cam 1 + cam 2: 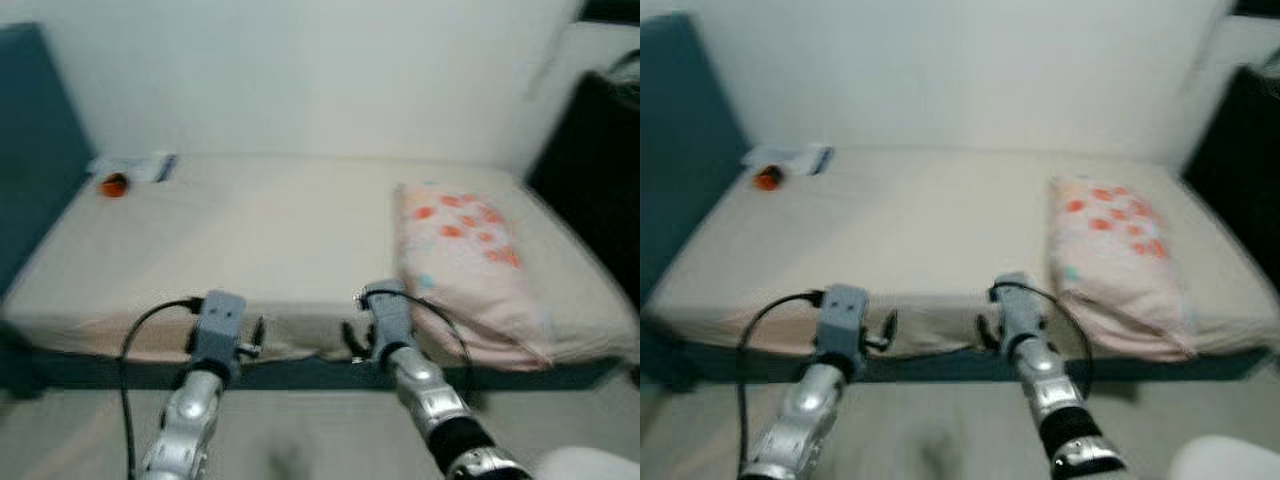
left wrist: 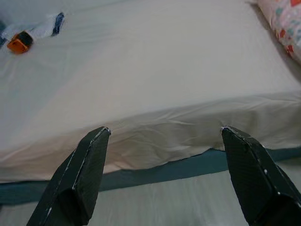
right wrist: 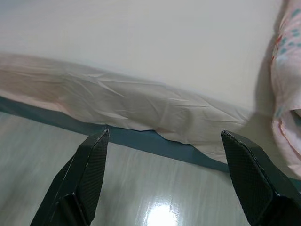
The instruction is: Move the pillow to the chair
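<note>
A pale pink pillow with red and teal spots lies on the right part of a bed covered by a cream sheet. Its edge also shows as the pillow in the left wrist view and the pillow in the right wrist view. My left gripper is open, held before the bed's front edge near the middle. My right gripper is open too, low in front of the bed, just left of the pillow. Neither touches anything. Both arms reach forward side by side.
A small orange object and a white and blue item lie at the bed's far left corner. A teal headboard stands on the left, a dark object on the right. Light glossy floor runs in front of the bed.
</note>
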Robot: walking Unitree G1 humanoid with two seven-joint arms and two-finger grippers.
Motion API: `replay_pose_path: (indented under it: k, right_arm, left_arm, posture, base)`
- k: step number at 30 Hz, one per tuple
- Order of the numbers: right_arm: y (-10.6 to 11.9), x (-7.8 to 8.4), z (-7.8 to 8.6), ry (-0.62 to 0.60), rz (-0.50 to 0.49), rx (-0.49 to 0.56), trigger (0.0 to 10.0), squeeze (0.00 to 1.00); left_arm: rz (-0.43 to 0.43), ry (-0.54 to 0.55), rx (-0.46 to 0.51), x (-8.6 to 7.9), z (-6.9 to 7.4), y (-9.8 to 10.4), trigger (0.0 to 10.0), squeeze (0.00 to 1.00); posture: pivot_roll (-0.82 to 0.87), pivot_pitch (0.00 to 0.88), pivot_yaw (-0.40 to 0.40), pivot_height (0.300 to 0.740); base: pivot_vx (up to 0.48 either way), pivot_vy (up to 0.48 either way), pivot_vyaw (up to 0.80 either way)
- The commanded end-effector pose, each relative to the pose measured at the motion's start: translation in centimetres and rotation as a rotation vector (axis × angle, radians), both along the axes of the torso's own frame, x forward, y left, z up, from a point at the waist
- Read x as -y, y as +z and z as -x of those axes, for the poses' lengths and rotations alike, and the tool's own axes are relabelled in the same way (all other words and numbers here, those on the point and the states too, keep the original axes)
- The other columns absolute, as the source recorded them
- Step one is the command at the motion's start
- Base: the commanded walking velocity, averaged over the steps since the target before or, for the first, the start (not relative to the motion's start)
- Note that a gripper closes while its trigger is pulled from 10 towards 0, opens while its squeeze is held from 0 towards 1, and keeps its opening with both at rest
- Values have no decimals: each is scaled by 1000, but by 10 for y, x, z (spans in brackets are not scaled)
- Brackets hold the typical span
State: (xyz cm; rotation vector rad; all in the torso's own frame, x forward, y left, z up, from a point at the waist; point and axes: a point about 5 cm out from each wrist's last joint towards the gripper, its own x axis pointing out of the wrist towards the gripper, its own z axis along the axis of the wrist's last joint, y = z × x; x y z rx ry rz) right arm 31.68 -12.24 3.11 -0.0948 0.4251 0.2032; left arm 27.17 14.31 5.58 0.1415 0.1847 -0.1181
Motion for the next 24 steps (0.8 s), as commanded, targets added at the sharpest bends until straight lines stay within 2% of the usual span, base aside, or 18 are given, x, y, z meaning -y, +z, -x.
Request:
replay_pose_path:
  k: [1, 17, 24]
  right_arm:
    - [0, 3, 0, -18, -10, -2, 10000, 0]
    - [3, 5, -3, -19, -11, 17, 10000, 0]
    - [7, 4, -4, -21, -63, 33, 10000, 0]
  left_arm:
    - [-9, -15, -5, 2, -1, 0, 10000, 0]
    - [-5, -8, -3, 3, -3, 1, 10000, 0]
    - [-4, -3, -2, 3, -3, 0, 10000, 0]
  posture:
    - [72, 0, -72, 702]
    - [69, 0, -79, 702]
    - [69, 0, -82, 712]
  base:
    - [0, 0, 0]
    - [0, 0, 0]
    - [0, 0, 0]
